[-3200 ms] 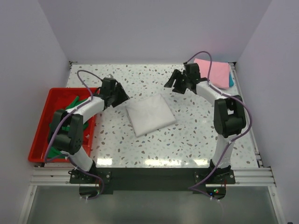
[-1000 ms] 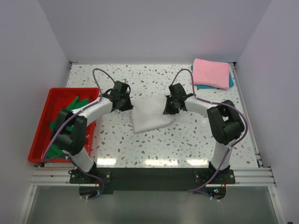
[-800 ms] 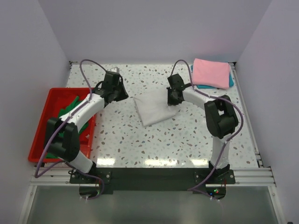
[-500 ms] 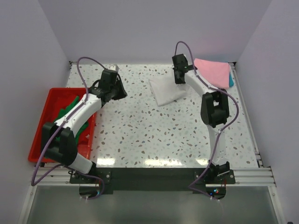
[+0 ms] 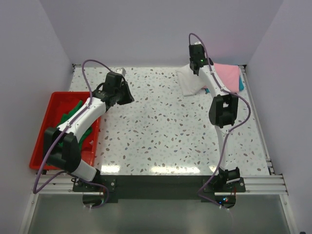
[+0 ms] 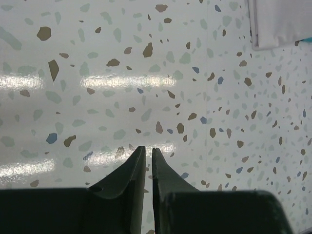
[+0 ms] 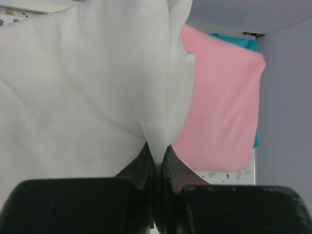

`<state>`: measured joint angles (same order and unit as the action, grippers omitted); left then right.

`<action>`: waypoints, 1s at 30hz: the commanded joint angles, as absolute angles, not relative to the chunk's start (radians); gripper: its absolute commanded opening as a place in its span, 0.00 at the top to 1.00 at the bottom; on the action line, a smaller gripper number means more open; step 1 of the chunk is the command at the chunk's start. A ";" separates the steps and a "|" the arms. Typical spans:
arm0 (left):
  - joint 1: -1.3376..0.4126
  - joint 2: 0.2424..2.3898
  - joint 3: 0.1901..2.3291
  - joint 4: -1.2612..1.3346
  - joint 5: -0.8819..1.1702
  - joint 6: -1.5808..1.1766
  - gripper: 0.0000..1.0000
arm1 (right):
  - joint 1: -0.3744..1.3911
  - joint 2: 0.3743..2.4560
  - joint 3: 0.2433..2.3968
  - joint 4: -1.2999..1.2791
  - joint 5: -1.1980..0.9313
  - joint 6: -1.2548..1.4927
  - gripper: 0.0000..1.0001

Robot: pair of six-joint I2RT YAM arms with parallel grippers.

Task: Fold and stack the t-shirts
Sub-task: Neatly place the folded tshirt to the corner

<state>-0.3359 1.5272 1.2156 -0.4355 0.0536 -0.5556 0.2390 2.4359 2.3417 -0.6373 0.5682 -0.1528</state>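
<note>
My right gripper [image 7: 157,151] is shut on a fold of the white t-shirt [image 7: 87,73], which hangs from it above the back right of the table. In the top view that gripper [image 5: 196,64] is stretched far back, with the white t-shirt [image 5: 191,82] draped below it, just left of the folded pink t-shirt [image 5: 226,74]. The pink t-shirt [image 7: 219,107] lies on a teal one [image 5: 241,84]. My left gripper [image 6: 149,148] hovers over bare table at the left, its jaws drawn to a thin slit with nothing between them. In the top view it [image 5: 127,96] is well apart from the white t-shirt.
A red tray [image 5: 40,146] at the left edge holds green t-shirts [image 5: 73,109]. The walls close in the table at the back and both sides. A corner of the white t-shirt [image 6: 278,24] shows at the top right of the left wrist view.
The right gripper has carried the white t-shirt from the table's middle up to the back right beside the pink one. The left gripper rose a little and narrowed its jaws.
</note>
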 commanded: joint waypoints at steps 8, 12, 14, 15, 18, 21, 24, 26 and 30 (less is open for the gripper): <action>-0.328 1.523 1.190 -0.414 0.104 -0.534 0.87 | 0.210 2.402 2.502 -0.580 0.632 -0.262 1.00; -0.328 1.523 1.184 -0.411 0.118 -0.537 0.87 | 0.193 2.378 2.505 -0.572 0.630 -0.256 1.00; -0.328 1.526 1.183 -0.407 0.124 -0.538 0.87 | 0.180 2.364 2.503 -0.574 0.623 -0.253 1.00; -0.328 1.528 1.183 -0.405 0.126 -0.538 0.87 | 0.178 2.356 2.502 -0.574 0.620 -0.247 1.00; -0.328 1.529 1.184 -0.403 0.130 -0.538 0.87 | 0.166 2.318 2.485 -0.566 0.606 -0.241 1.00; -0.328 1.531 1.183 -0.402 0.137 -0.538 0.88 | 0.158 2.296 2.487 -0.568 0.603 -0.238 1.00; -0.328 1.529 1.180 -0.402 0.140 -0.538 0.88 | 0.149 2.283 2.488 -0.575 0.589 -0.222 1.00; -0.328 1.528 1.180 -0.402 0.140 -0.538 0.88 | 0.149 2.267 2.480 -0.572 0.588 -0.219 1.00; -0.328 1.525 1.177 -0.400 0.143 -0.537 0.88 | 0.146 2.247 2.485 -0.580 0.568 -0.201 1.00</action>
